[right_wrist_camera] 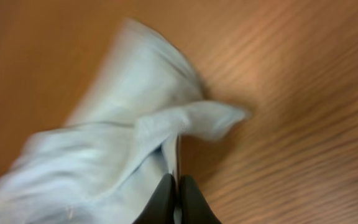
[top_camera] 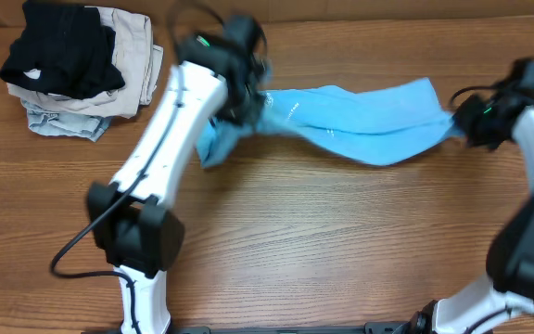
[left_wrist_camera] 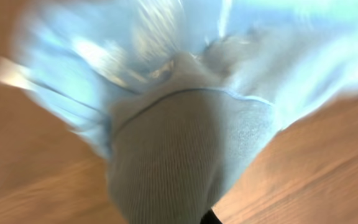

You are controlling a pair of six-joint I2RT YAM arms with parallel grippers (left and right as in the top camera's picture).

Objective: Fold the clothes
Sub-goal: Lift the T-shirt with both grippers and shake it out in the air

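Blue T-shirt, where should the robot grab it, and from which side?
By its two far ends, one gripper from each side. The blue T-shirt is a long band across the table, so the left gripper pinches the bunched left end and the right gripper pinches the right tip; its middle is loose cloth.

The overhead camera is looking straight down on the whole table (top_camera: 341, 241) from well above. The left wrist camera is sitting very near the T-shirt (left_wrist_camera: 185, 155), cloth filling its view. The right wrist camera is looking past the right gripper (right_wrist_camera: 177, 198) at the same shirt's right end.
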